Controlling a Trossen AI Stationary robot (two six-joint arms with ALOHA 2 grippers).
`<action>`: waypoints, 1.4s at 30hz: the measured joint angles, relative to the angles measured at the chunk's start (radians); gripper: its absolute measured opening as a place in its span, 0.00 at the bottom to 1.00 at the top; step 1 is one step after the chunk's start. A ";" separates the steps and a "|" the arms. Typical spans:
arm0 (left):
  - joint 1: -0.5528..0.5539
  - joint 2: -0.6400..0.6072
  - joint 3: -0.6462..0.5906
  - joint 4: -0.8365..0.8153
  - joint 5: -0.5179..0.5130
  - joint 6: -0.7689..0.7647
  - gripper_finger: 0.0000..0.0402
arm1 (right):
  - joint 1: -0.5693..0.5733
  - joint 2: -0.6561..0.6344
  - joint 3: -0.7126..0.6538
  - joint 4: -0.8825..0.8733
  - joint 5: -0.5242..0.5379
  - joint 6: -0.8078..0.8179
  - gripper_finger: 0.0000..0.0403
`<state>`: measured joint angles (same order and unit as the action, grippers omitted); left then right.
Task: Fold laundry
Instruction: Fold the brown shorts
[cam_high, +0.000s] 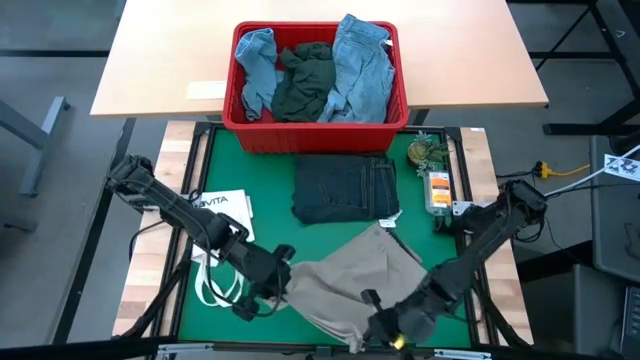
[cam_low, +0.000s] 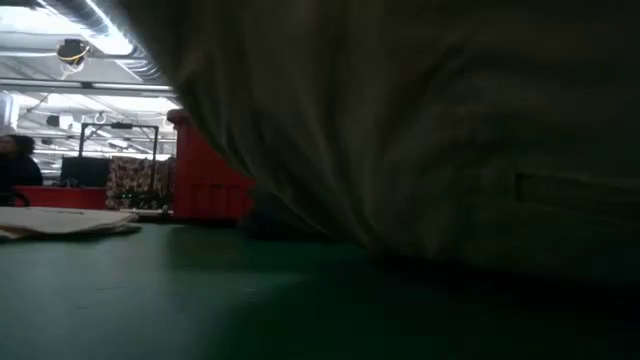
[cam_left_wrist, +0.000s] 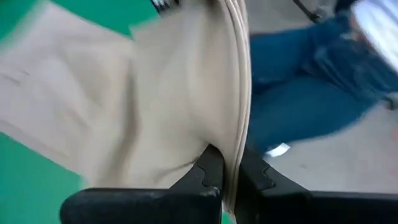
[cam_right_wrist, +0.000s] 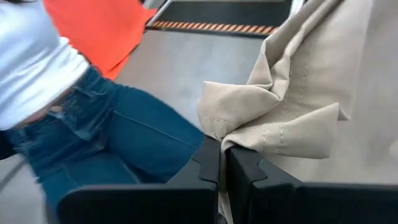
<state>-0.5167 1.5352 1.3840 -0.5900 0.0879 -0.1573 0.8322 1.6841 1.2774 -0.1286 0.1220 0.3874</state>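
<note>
A beige garment (cam_high: 350, 272) lies crumpled at the near middle of the green mat (cam_high: 250, 170). My left gripper (cam_high: 283, 283) is shut on its left side and my right gripper (cam_high: 378, 318) is shut on its near right side. In the low view the beige garment (cam_low: 420, 130) hangs close in front of the camera. Dark navy jeans (cam_high: 345, 188), folded, lie flat on the mat behind it. More laundry fills a red basket (cam_high: 315, 120) at the far edge. My left gripper pinches a seamed edge of the beige garment (cam_left_wrist: 235, 134) between its two fingers, slanting down from the table's left. The edge runs away from the fingers, raised off the mat. My right gripper pinches a bunched, stitched corner of the garment (cam_right_wrist: 249, 140) between its two fingers, coming from the table's near right. The cloth crumples in slack folds right past the fingers.
A white tote bag (cam_high: 222, 215) lies flat on the mat's left side. A small plant-like item (cam_high: 428, 152) and an orange packet (cam_high: 438, 190) sit at the right edge. A person in blue jeans (cam_right_wrist: 118, 143) stands beyond the table's near side.
</note>
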 joint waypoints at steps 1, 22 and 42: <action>0.011 0.003 0.015 0.004 -0.020 0.022 0.01 | 0.021 -0.005 0.000 -0.006 0.046 0.000 0.02; 0.292 0.218 0.053 0.255 -0.010 0.241 0.01 | 0.282 -0.016 0.000 -0.538 0.519 0.689 0.02; 0.440 0.441 0.053 0.501 -0.018 0.408 0.02 | 0.280 -0.021 0.000 -1.086 0.229 1.241 0.02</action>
<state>-0.0766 1.9760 1.4372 -0.0892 0.0695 0.2506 1.1126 1.6631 1.2774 -1.2149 0.3509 1.6289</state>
